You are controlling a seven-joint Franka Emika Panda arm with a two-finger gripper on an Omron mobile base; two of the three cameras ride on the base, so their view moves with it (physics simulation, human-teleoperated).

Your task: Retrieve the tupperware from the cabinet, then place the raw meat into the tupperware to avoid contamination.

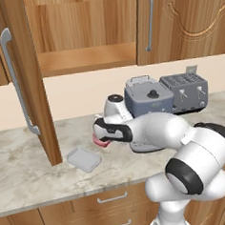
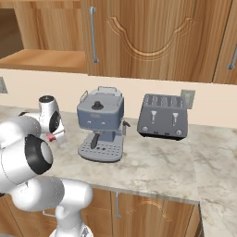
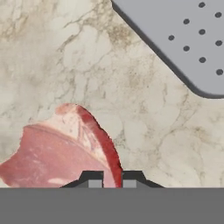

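We see our fingers (image 3: pixel 112 177) low over the marble surface (image 1: pixel 23 169). The two dark tips sit close together with the thin red edge of the raw meat (image 3: pixel 61 151) between them, so they look pinched on the meat. The grey band hides the rest of the fingers and the bottom of the meat.

From the left base view, only a small pink bit of the raw meat (image 1: pixel 101 142) peeks out under our hand. Our white arm hides the rest. From the right base view we see just a tiny red spot of it (image 2: pixel 51 137), and we cannot tell there if it touches the surface.

The tupperware (image 1: pixel 83 159) lies on the surface, just beside the meat and apart from it. It sits near the bottom of the open cabinet (image 1: pixel 86 54) door. The shelf inside the cabinet is bare wood.

The grey coffee machine (image 2: pixel 102 122) stands to the right of our hand. Our arm covers its lower part in the left base view. Its dotted grey tray (image 3: pixel 188 39) is cut off at the corner of the hand view. A toaster (image 2: pixel 163 116) stands next to it.
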